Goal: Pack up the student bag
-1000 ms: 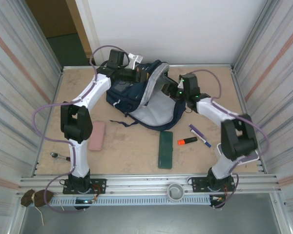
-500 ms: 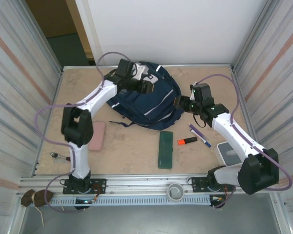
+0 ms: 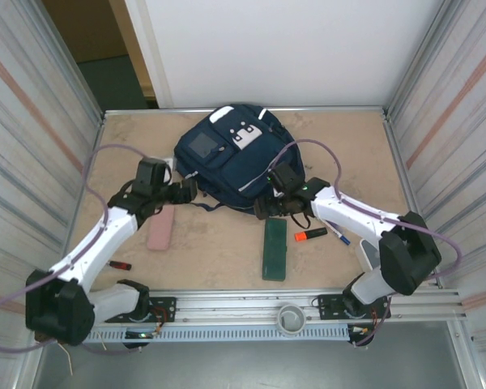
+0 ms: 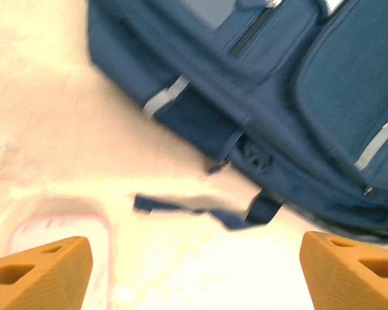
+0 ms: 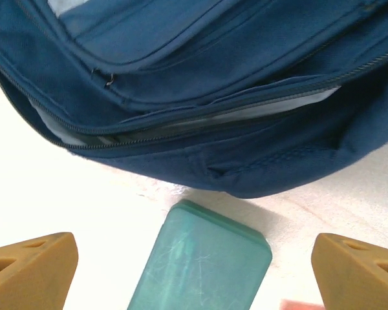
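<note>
The left pincer (image 4: 195, 266) and right pincer (image 5: 194, 265) gape empty beside the soft navy fabric student bag (image 3: 227, 158).

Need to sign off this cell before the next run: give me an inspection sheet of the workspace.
Surface: tan table, scuffed.
Job's things: student bag lying at the back centre, front up; a zip along its near edge gapes, with grey lining showing.
Clutter: green case, pink case, orange highlighter and purple pen, all outside the bag.
Tools: left tool open, empty, low by the bag's near-left corner; right tool open, empty, over the green case.
Cables: purple cables loop along both arms.
Surroundings: striped, curtain-like side walls, white back wall.
</note>
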